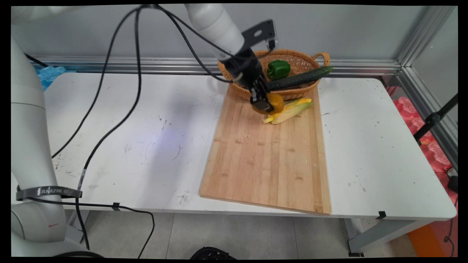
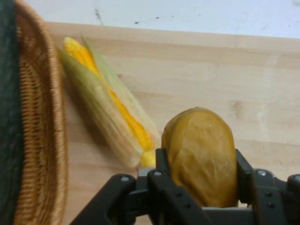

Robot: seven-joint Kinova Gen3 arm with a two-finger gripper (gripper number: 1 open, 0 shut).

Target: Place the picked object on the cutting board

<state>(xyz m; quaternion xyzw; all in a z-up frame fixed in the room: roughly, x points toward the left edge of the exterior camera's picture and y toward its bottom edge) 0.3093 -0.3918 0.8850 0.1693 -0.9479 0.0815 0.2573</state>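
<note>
My gripper (image 1: 266,104) (image 2: 199,159) is shut on a yellow-brown potato (image 1: 276,103) (image 2: 201,154), held just above the far end of the wooden cutting board (image 1: 267,157) (image 2: 211,70). An ear of corn (image 1: 290,110) (image 2: 108,112) with its green husk lies on the board right beside the potato, next to the wicker basket (image 1: 292,93) (image 2: 40,126). A green pepper (image 1: 278,69) sits in the basket and a long cucumber (image 1: 299,78) (image 2: 8,117) lies across its rim.
The basket stands at the far end of the board, close behind my gripper. Black cables (image 1: 109,109) hang from the arm over the left half of the white table (image 1: 146,146). A metal rail (image 1: 128,64) runs along the wall behind.
</note>
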